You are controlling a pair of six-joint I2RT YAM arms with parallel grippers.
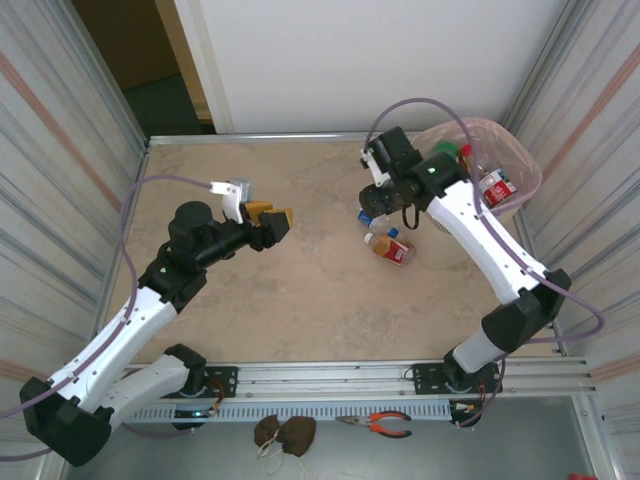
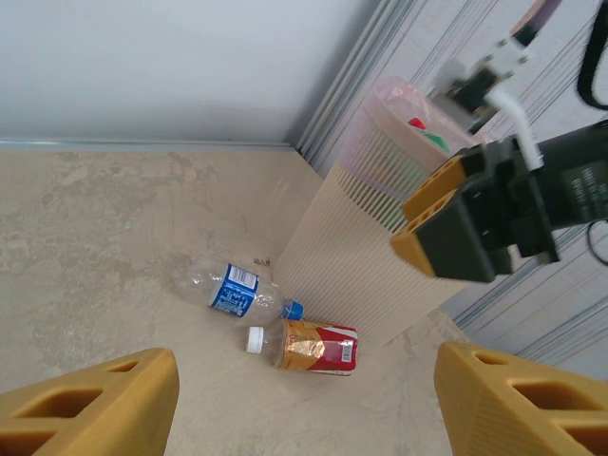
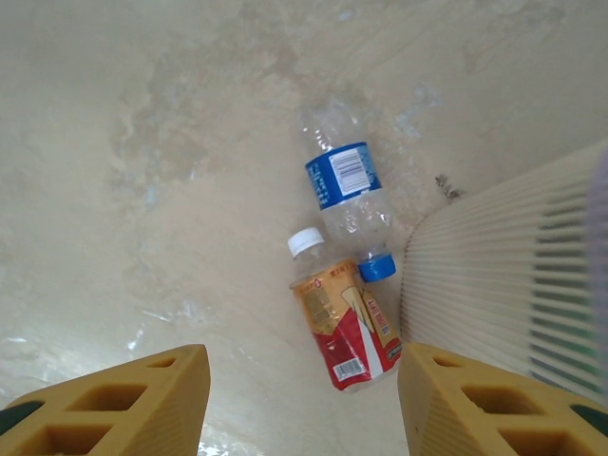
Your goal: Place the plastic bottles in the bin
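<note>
Right gripper (image 3: pixel 302 389) hangs spread and empty over the worktop (image 3: pixel 142 142). Just ahead of its fingers lie a clear blue-labelled bottle (image 3: pixel 347 204) and an amber red-labelled bottle (image 3: pixel 347 328), beside the beige bin (image 3: pixel 503 266). Left gripper (image 2: pixel 304 399) is spread and empty, well apart from them.

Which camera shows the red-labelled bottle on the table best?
Right wrist view: the red-labelled bottle lies whole and close, label sharp. Left wrist view shows it smaller, by the bin; top view, tiny.
</note>
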